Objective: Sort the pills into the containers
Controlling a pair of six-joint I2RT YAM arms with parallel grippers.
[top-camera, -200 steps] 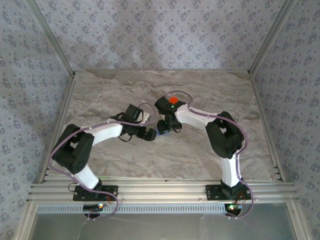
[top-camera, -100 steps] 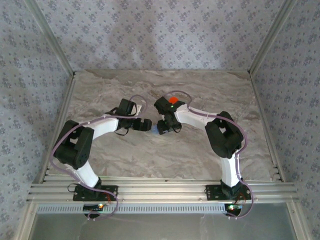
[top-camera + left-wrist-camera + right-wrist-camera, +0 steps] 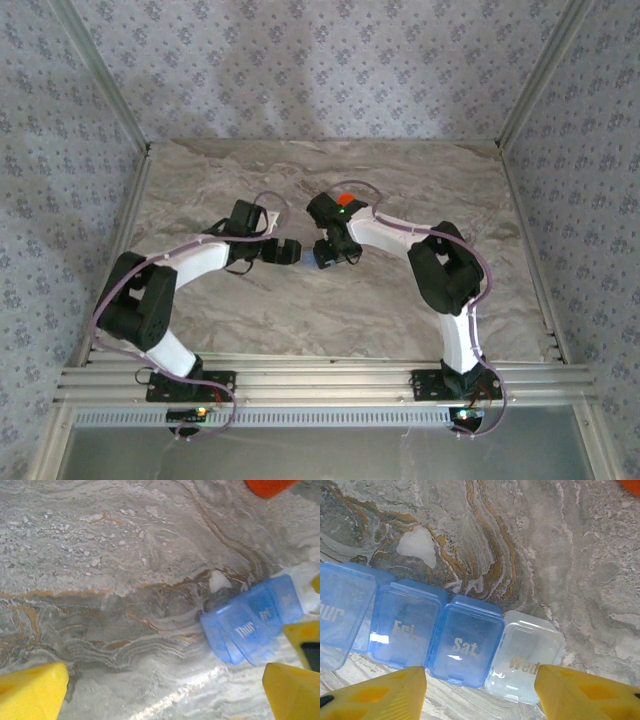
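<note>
Right gripper (image 3: 480,671): jaws part-way apart, closed on the pill organiser. Tips sit at the near edge of the Sat and Wed cells, probably holding it steady.
Left gripper (image 3: 165,672): jaws spread wide with bare table (image 3: 125,555) between them. Looks staged to brace or take a hand-off.
Pill organiser (image 3: 445,635): flat on the table between the two grippers. Blue Thur, Fri and Sat cells plus one clear Wed cell, Thur lid looks raised, the others shut.
Orange container (image 3: 346,200): just beyond the right wrist, apart from the organiser, clear of the reach path.
Pills: can't make any out.
</note>
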